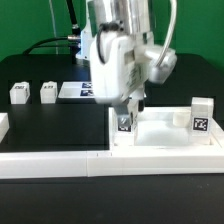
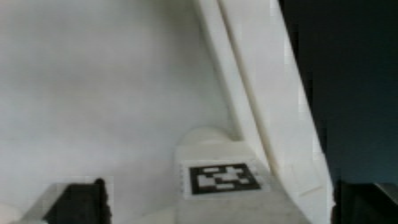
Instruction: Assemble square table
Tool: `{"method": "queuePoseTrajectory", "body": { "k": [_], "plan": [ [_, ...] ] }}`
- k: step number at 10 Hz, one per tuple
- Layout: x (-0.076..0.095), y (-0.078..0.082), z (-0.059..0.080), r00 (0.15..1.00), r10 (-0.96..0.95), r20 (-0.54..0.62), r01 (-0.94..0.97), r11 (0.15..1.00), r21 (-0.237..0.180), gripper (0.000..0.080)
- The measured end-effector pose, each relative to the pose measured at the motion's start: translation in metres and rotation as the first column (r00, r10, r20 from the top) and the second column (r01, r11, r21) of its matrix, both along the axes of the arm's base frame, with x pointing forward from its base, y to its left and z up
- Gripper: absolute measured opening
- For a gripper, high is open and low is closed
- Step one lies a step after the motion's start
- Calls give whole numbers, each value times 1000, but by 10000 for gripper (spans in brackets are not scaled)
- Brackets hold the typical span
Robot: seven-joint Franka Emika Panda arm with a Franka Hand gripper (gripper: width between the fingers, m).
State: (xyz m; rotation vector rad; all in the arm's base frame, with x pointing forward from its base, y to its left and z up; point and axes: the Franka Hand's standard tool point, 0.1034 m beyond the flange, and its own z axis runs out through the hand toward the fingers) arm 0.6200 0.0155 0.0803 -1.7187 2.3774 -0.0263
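The square table top (image 1: pixel 160 138) lies white and rimmed at the exterior view's right. A white block leg (image 1: pixel 125 123) with a black-and-white tag stands at the top's near left corner. My gripper (image 1: pixel 128 106) hangs straight above it, open, with the fingers apart on either side and not touching it. In the wrist view the leg's tag (image 2: pixel 224 178) lies between my dark fingertips (image 2: pixel 80 203), beside the top's raised rim (image 2: pixel 267 90). A second leg (image 1: pixel 201 115) stands at the top's right side. Two more legs (image 1: pixel 19 92) (image 1: pixel 48 92) stand on the black table at the left.
The marker board (image 1: pixel 72 90) lies flat behind the arm. Long white L-shaped rails (image 1: pixel 50 160) run along the front edge and up the left side of the black table. Cables hang behind the arm.
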Motion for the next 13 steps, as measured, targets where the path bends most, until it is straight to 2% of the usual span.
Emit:
{"method": "queuePoseTrajectory", "body": {
  "k": [1, 8, 9, 10, 12, 13],
  "plan": [
    [-2, 1, 14, 1000, 18, 17, -19, 1000, 8, 646],
    [-4, 1, 11, 1000, 28, 12, -28, 1000, 3, 649],
    [-3, 1, 12, 996, 81, 25, -80, 997, -11, 649],
    [-1, 2, 21, 978, 192, 78, -188, 980, -58, 649],
    [-5, 15, 30, 924, 371, 97, -360, 926, -112, 649],
    [-3, 25, 38, 891, 444, 97, -429, 892, -143, 649]
  ]
}}
